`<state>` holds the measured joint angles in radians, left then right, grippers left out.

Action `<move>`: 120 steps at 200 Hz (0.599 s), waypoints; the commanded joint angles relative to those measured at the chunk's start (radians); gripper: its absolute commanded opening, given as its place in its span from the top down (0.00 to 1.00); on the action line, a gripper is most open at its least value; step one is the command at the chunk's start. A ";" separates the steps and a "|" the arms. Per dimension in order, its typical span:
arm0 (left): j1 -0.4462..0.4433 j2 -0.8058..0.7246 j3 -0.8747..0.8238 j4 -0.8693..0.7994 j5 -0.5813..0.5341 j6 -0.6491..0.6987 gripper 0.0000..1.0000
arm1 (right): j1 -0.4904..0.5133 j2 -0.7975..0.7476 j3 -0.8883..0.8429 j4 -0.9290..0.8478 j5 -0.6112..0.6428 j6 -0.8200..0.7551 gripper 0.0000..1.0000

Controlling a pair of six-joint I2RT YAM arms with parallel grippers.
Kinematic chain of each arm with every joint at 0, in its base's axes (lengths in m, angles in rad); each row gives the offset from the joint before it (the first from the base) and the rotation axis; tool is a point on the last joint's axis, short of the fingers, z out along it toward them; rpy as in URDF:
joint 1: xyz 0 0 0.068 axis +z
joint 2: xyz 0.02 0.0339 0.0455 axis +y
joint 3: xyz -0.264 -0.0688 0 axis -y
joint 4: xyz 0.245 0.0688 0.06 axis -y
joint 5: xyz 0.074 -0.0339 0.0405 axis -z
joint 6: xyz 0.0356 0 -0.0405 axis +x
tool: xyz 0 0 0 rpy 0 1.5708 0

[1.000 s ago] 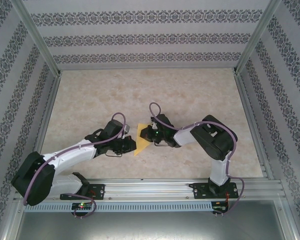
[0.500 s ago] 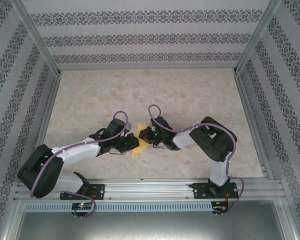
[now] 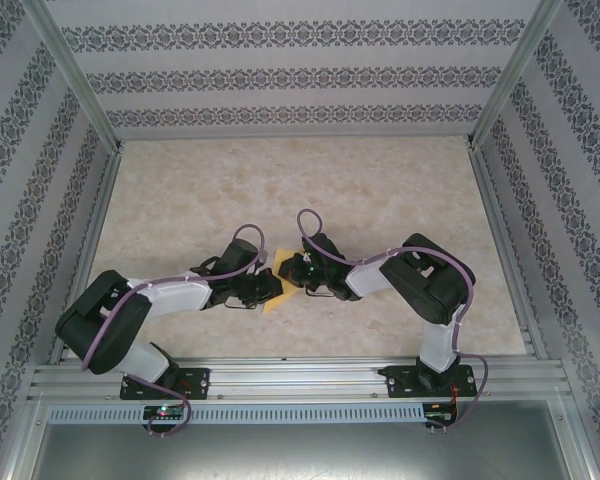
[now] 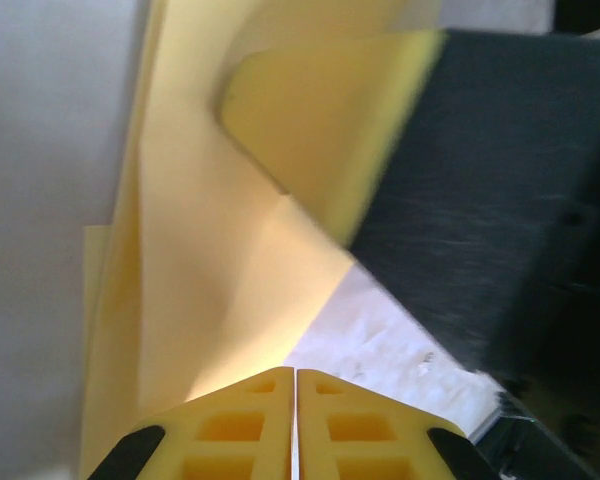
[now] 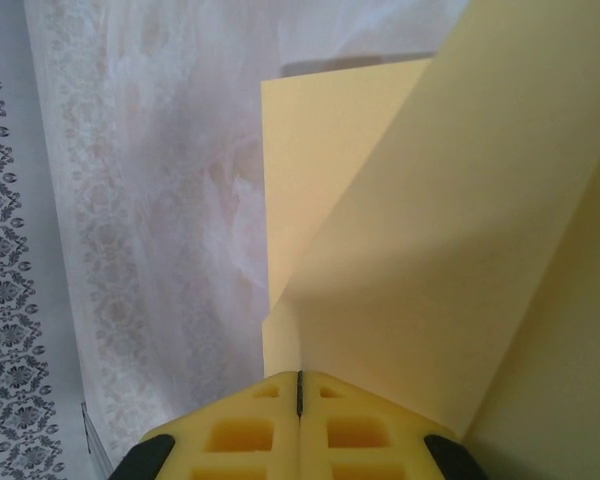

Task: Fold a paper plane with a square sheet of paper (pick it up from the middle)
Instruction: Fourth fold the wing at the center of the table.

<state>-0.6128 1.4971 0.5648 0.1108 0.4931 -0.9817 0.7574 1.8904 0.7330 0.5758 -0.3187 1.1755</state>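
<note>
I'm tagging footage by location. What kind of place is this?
Likely a lab robot test cell, not a home: an aluminium frame edges wallpaper-patterned wall panels around a marble-look table, with the left arm and right arm bolted to a metal rail at its near edge.

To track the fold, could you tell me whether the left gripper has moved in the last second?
Yes: the left gripper has edged slightly right, farther from the table's left side rail.

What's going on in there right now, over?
Left gripper moving just over paper sheet. Right gripper shut on it. Sheet creased, spanning both. Nothing blocking.
</note>
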 commanded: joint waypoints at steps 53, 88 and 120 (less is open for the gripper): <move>0.012 0.055 -0.163 0.051 0.049 -0.101 0.89 | 0.002 0.013 -0.023 -0.200 0.075 -0.044 0.93; 0.012 -0.093 -0.262 -0.021 0.019 -0.143 0.88 | 0.000 0.006 -0.023 -0.217 0.081 -0.053 0.93; 0.012 -0.269 -0.302 -0.157 -0.002 -0.142 0.86 | -0.004 0.009 -0.022 -0.220 0.078 -0.056 0.93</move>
<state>-0.6056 1.3186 0.3119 0.1921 0.5182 -1.1007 0.7658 1.8713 0.7376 0.5198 -0.3126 1.1580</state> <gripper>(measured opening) 0.126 0.072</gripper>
